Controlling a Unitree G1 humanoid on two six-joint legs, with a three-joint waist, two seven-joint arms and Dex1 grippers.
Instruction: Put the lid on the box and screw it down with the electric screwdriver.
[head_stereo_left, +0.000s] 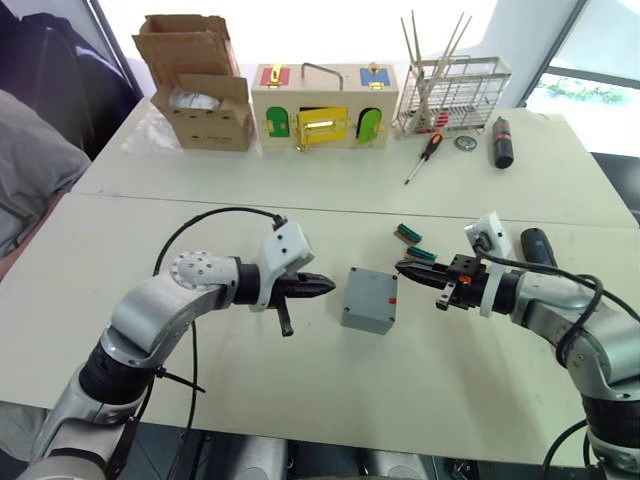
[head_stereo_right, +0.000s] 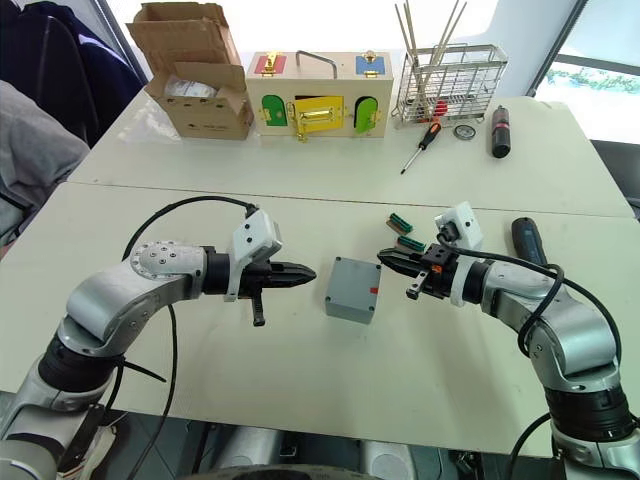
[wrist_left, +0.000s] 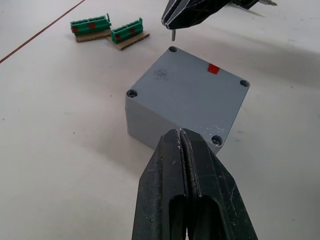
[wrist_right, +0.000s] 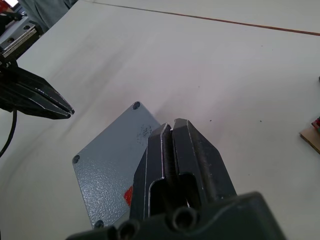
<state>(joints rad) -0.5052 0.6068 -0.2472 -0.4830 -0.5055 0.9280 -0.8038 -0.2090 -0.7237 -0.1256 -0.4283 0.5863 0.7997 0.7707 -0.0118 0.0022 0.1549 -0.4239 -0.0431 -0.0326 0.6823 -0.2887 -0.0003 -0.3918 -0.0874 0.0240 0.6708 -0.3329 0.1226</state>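
Observation:
The grey box stands mid-table, closed by the lid, whose flat top has corner screw holes and a small red mark. My left gripper is shut and empty, its tips just left of the box. From the right, my right gripper is shut on a small screw, held just above the lid's far right corner hole. The dark blue electric screwdriver lies on the table behind my right forearm, partly hidden by it.
Two green terminal blocks lie just behind the right gripper. Along the far edge stand a cardboard carton, a wooden box with coloured doors and a wire rack. Beside them lie a red-and-black screwdriver and a black cylinder.

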